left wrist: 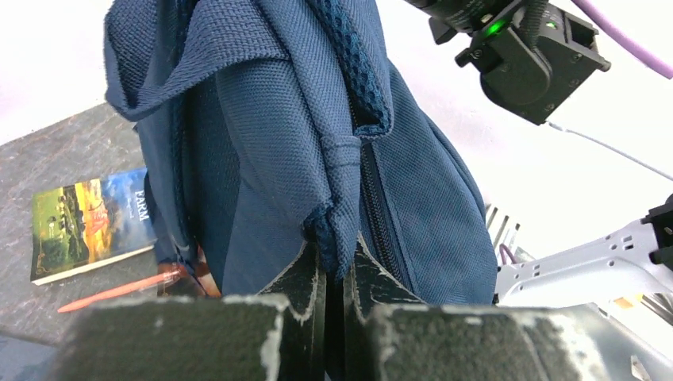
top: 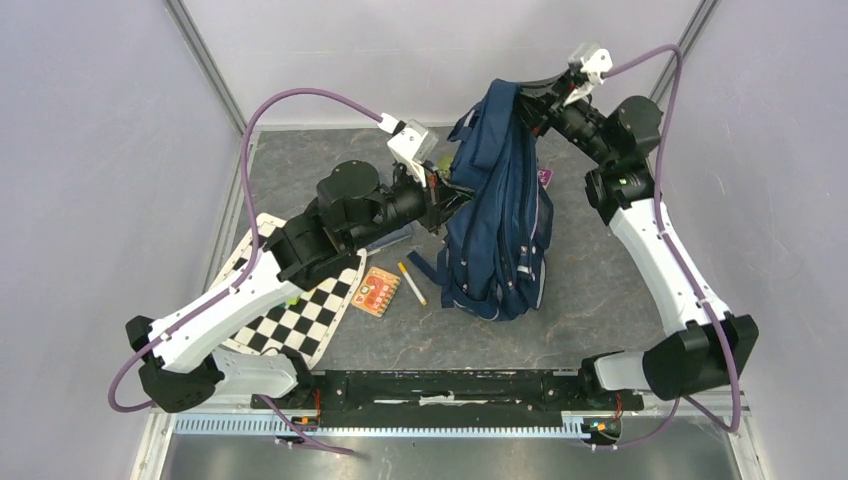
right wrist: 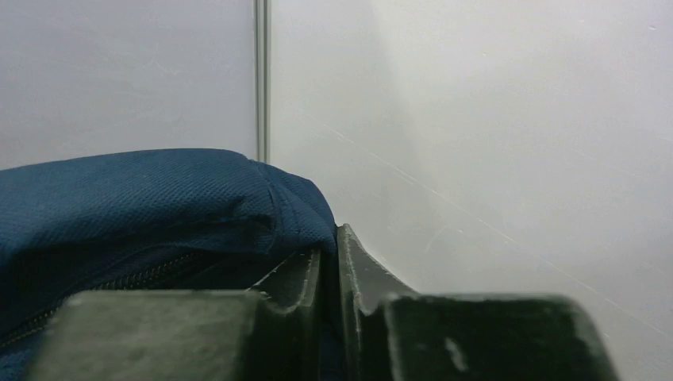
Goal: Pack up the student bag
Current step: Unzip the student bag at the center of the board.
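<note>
1. Student bag hangs upright between both grippers, its lower end resting on the table.
2. Left gripper is clenched on a fabric fold at the bag's side.
3. Right gripper pinches the bag's top edge, the bag hanging below it.

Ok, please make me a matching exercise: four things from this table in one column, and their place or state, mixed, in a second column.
1 student bag
2 chessboard
3 marker
4 FARM book

a flat, partly under the left arm
b pinched by the left gripper and the right gripper
c between the orange notebook and the bag
d cover up, beside the bag

Pairs: 1-b, 2-a, 3-c, 4-d
</note>
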Motion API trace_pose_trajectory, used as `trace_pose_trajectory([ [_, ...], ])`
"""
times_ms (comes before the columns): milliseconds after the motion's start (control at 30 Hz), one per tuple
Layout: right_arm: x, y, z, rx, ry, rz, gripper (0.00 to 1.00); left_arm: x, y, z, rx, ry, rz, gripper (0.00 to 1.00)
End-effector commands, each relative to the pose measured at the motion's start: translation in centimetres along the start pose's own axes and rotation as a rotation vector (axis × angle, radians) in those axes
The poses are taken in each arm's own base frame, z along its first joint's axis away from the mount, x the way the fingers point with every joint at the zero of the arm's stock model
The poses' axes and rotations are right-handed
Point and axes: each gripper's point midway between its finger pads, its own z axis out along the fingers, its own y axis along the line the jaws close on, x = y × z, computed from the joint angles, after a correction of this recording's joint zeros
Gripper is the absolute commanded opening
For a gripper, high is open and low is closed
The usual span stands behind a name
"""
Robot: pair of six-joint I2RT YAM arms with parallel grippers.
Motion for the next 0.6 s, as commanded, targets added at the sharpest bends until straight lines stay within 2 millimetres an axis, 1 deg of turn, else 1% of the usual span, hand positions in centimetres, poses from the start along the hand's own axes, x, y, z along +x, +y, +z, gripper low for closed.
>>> trace_pose_trajectory([
  [0, -2.3, -4.7, 2.0, 0.166, -0.063, -0.076, 0.25, -2.8, -4.7, -0.6, 0.214, -0.091, -0.030, 0.02],
  [33, -0.8, -5.3, 2.1, 0.189, -0.017, -0.070, 0.38, -1.5, -3.4, 0.1, 0.159, -0.075, -0.011, 0.02],
  [67, 0.6, -5.8, 1.8, 0.214, 0.038, -0.057, 0.55, -0.5, -2.3, 0.6, 0.108, -0.065, -0.001, 0.02],
  [100, 1.9, -6.2, 1.4, 0.242, 0.086, -0.050, 0.69, 0.8, -1.1, 0.9, 0.062, -0.048, 0.006, 0.02],
  [133, 3.1, -6.4, 0.6, 0.270, 0.136, -0.045, 0.77, 1.2, 0.0, 1.0, 0.007, -0.057, 0.006, 0.02],
  [167, 4.4, -6.5, -0.3, 0.298, 0.181, -0.027, 0.84, 1.6, 0.7, 0.9, -0.024, -0.066, 0.003, 0.02],
  [200, 5.2, -6.7, -1.5, 0.338, 0.223, -0.042, 0.91, 1.6, 1.6, 0.6, -0.066, -0.088, -0.010, 0.02],
  [233, 6.4, -7.0, -3.1, 0.393, 0.268, -0.035, 0.96, 1.6, 2.5, 0.4, -0.111, -0.114, -0.030, 0.02],
  [267, 7.2, -7.3, -4.8, 0.461, 0.304, -0.023, 0.98, 1.5, 3.3, 0.0, -0.154, -0.142, -0.053, 0.02],
  [333, 8.5, -7.7, -8.2, 0.569, 0.375, -0.007, 0.98, 1.2, 4.3, -0.5, -0.212, -0.177, -0.091, 0.02],
  [400, 9.0, -7.6, -11.3, 0.658, 0.434, 0.007, 0.98, 1.0, 4.7, -0.8, -0.239, -0.203, -0.133, 0.02],
  [467, 8.4, -6.6, -13.7, 0.706, 0.454, 0.042, 0.98, 0.6, 4.8, -0.8, -0.239, -0.237, -0.172, 0.02],
  [500, 8.2, -5.9, -14.4, 0.703, 0.459, 0.054, 0.98, 0.6, 4.7, -0.8, -0.239, -0.242, -0.180, 0.02],
  [567, 7.1, -3.8, -15.7, 0.666, 0.453, 0.079, 0.98, 0.5, 4.7, -0.5, -0.237, -0.244, -0.185, 0.02],
])
